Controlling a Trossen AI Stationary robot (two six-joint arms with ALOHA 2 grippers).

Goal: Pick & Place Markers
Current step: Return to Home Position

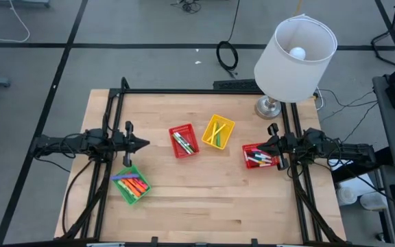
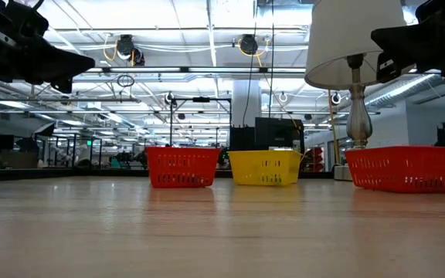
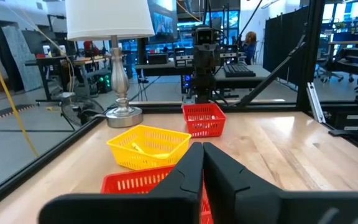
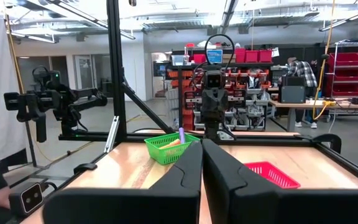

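The markers lie in several small mesh baskets on the wooden table: a green basket (image 1: pixel 132 183) at near left, a red basket (image 1: pixel 183 140) and a yellow basket (image 1: pixel 218 132) in the middle, and a second red basket (image 1: pixel 259 156) at the right. My left gripper (image 3: pixel 202 148) hangs level above the table's left side, shut and holding nothing, pointing toward the middle baskets. My right gripper (image 4: pixel 202 144) hangs above the right red basket's far edge, also shut on nothing, and points toward the left side.
A table lamp with a white shade (image 1: pixel 293 58) stands on its metal foot (image 1: pixel 269 107) at the far right corner. Black frame rails (image 1: pixel 184 90) run along the table's far, left and right sides. Bare wood (image 1: pixel 211 206) stretches along the near side.
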